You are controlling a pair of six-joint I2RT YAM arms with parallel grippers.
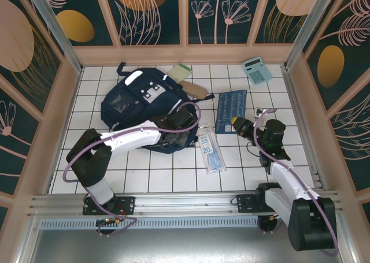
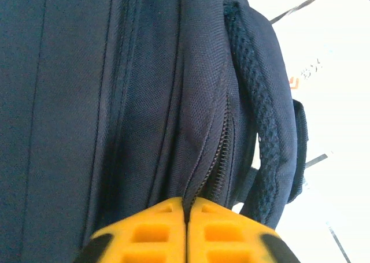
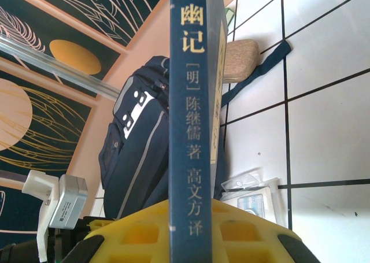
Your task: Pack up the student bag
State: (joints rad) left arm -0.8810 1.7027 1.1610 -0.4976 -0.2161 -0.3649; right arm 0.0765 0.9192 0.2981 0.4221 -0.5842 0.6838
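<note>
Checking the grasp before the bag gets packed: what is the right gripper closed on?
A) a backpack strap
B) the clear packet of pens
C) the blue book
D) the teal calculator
C: in the right wrist view, the blue book stands edge-on, pinched between the yellow fingers of the right gripper.

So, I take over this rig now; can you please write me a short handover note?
The left gripper is shut against the zip of the student bag; if it pinches the puller, I cannot tell.
The right gripper is shut on the blue book, right of the bag.
On the table: calculator, clear pouch, green pad, beige case.
Done: nothing visibly packed. Left: open the zip, load the book, then the rest.
</note>
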